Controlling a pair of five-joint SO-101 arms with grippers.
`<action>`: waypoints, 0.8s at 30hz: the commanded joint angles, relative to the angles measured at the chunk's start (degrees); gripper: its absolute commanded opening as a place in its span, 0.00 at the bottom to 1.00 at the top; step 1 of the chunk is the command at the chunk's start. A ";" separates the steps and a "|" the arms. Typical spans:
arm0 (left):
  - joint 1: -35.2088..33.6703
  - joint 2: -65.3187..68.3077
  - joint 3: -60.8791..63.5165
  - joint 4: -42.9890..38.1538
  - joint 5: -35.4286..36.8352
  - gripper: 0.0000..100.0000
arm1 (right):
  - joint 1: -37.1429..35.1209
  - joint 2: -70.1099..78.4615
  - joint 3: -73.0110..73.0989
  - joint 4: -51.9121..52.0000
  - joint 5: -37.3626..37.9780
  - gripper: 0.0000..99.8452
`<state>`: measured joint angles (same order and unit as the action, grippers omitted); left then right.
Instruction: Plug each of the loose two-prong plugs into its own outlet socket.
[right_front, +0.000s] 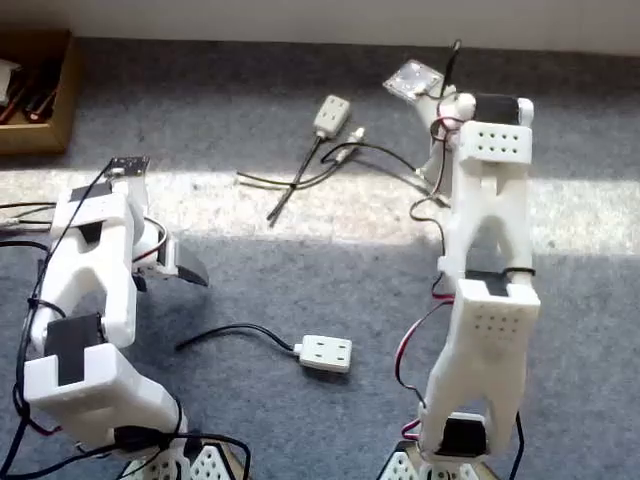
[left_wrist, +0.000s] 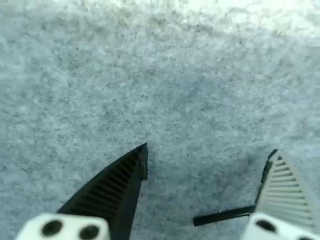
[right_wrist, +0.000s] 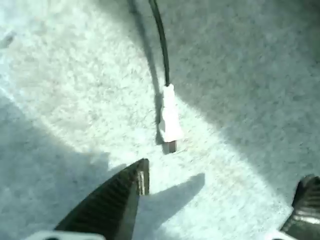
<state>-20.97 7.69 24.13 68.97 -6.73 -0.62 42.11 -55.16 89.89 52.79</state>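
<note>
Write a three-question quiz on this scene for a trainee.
1. True or false: the right gripper holds the plug.
2. Which lies closer to the plug? A: the far outlet. B: the near outlet.
3. Fill in: the left gripper is ___ (open or shut).

Key: 1 false, the plug lies loose on the floor; 2 A; 3 open.

Your left arm (right_front: 95, 270) is folded back and low, jaws apart. Your right arm (right_front: 490, 220) is stretched far forward, jaws apart.
</note>
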 joint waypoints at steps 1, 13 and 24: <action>-0.40 -0.92 1.36 -3.43 0.18 0.36 | 2.59 9.36 -17.80 -0.22 2.02 0.43; -0.22 -0.40 1.89 -6.07 0.26 0.36 | 0.92 22.46 -28.09 2.77 1.93 0.43; -0.22 -0.31 3.56 -10.37 0.35 0.36 | -2.33 21.23 -33.01 6.64 1.93 0.43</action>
<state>-20.97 7.69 27.65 59.91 -6.73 -0.88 66.02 -83.30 94.20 54.29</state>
